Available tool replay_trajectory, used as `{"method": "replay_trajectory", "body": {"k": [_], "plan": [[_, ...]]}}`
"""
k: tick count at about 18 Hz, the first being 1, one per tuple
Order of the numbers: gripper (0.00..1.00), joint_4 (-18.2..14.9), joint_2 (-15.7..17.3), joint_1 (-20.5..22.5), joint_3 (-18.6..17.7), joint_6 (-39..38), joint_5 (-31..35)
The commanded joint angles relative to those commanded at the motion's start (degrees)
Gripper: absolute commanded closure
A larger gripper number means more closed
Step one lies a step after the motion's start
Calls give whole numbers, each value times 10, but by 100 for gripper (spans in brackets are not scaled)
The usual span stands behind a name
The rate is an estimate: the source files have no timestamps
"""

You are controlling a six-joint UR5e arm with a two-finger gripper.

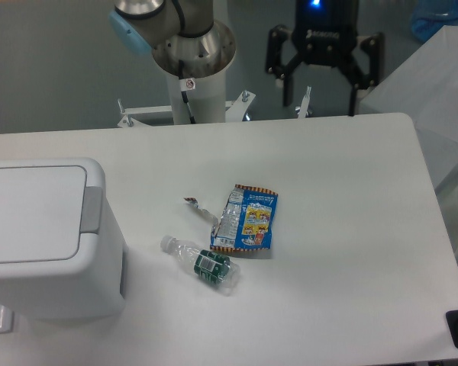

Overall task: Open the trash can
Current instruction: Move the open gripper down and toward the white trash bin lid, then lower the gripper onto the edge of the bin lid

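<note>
Your black two-finger gripper (320, 101) hangs with its fingers spread apart, gripping nothing, above the far edge of the white table (351, 229). Far to its lower left you see the large white boxy plastic trash can (42, 236), lid down; nearer lie the crushed clear plastic bottle (202, 264) and blue snack wrapper (248, 220).
</note>
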Motion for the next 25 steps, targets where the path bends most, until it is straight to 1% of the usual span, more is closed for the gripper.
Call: {"method": "replay_trajectory", "body": {"k": [2, 4, 6, 9, 12, 16, 17, 20, 25], "plan": [[0, 40, -3, -14, -11, -68, 0], [0, 57, -2, -32, -22, -117, 0], [0, 65, -3, -54, -26, -144, 0], [0, 66, -11, -95, -30, -166, 0], [0, 66, -25, -135, -30, -213, 1], [0, 66, -36, -171, -31, -245, 2], [0, 66, -40, -179, -31, -264, 2], [0, 67, -47, -193, -31, -321, 1], [0, 67, -59, -206, -31, -349, 1]]}}
